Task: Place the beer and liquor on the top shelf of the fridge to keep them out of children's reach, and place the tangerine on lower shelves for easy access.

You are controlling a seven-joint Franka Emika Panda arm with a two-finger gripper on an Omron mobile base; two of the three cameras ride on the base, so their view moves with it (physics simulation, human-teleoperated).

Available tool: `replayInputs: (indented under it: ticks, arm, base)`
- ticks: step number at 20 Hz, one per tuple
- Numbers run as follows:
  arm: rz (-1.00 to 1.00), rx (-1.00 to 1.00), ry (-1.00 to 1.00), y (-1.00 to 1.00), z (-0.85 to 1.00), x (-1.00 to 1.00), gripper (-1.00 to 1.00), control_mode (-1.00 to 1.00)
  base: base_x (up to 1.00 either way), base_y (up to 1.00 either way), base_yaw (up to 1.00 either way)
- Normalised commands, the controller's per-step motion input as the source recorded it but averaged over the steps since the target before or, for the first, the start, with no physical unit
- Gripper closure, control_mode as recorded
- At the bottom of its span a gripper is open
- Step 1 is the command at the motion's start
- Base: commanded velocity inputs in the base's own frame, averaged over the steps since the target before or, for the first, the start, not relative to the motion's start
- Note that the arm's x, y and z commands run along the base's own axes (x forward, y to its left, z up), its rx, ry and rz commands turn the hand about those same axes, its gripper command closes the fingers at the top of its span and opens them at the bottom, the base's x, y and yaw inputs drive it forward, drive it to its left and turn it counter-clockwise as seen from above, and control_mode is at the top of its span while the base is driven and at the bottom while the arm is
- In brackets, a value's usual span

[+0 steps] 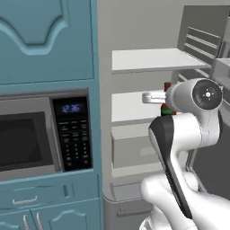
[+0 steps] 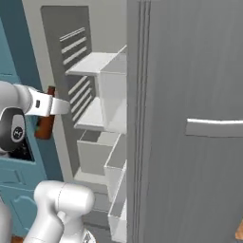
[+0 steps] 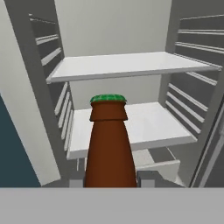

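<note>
The beer [image 3: 108, 148] stands upright (green cap up) between the jaws, which are clamped on its body, in front of the open fridge [image 3: 113, 30], below the level of the top shelf [image 3: 127, 65].

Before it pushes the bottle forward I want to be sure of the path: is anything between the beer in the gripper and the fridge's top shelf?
Nothing visible. The gripper is shut on the beer, upright before the open fridge. The top shelf lies bare, ahead and higher than the cap, so the bottle must rise first.
</note>
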Motion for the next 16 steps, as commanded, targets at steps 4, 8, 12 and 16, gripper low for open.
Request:
replayInputs:
  ticks: [4,8,12,16]
  arm:
    - [0.0,0.0,0.0,0.0,0.0,0.0,1.0,1.0]
    - [0.0,0.01,-0.04,0.0,-0.02,0.09,1.0,-1.0]
    - [0.0,0.03,-0.18,-0.06,0.0,0.18,1.0,-1.0]
    - [0.0,0.01,-0.34,-0.08,0.01,0.18,1.0,-1.0]
  base:
    - [0.21,-0.45,0.26]
    - [0.13,0.0,0.03]
    - [0.0,0.0,0.0]
    - [0.0,0.0,0.0]
